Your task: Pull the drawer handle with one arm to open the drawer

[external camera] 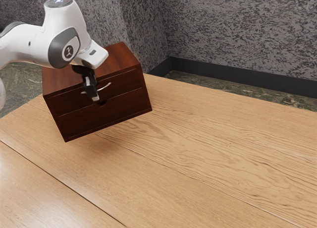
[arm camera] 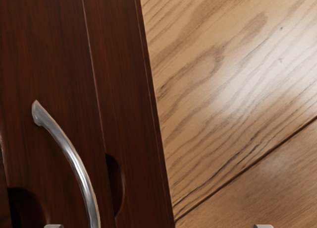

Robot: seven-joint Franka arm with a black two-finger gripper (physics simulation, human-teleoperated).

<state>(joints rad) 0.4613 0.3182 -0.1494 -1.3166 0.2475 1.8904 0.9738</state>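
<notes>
The box [external camera: 116, 114] sits toward 10 o'clock on the table [external camera: 208, 153] in the exterior view, near the wall [external camera: 223, 25]. Bare wood runs wide from 3 to 6 o'clock of it. The arm [external camera: 44, 37] enters from 9 o'clock, with the gripper [external camera: 91, 91] pointing down at the drawer's [external camera: 126, 82] handle [external camera: 105, 86]. Whether it grips the handle, I cannot tell. The drawer front looks flush.
</notes>
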